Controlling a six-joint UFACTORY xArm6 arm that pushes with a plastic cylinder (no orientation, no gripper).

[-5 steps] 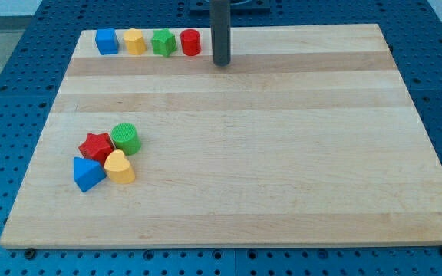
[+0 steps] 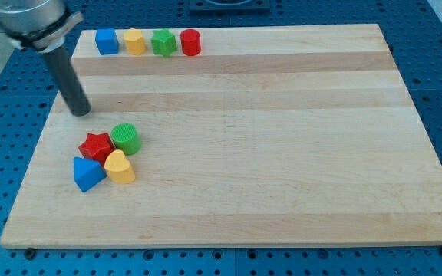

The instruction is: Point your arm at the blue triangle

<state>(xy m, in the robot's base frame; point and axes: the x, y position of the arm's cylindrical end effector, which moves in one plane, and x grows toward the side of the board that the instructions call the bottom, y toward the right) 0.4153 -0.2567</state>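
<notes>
The blue triangle [image 2: 87, 174] lies near the board's lower left, in a cluster with a red star [image 2: 96, 146], a green cylinder [image 2: 126, 138] and a yellow heart [image 2: 119, 167]. My tip [image 2: 80, 112] rests on the board at the left side, above the cluster. It is apart from the blue triangle, roughly a block's width up-left of the red star. The rod rises to the view's top left.
A row of blocks stands along the board's top edge: a blue block [image 2: 107, 41], a yellow block [image 2: 134, 41], a green block [image 2: 163, 42] and a red cylinder [image 2: 190, 42]. The wooden board [image 2: 282, 153] sits on a blue perforated table.
My tip has moved from the board's top middle, beside the red cylinder, far to the left and down toward the cluster. No block has moved.
</notes>
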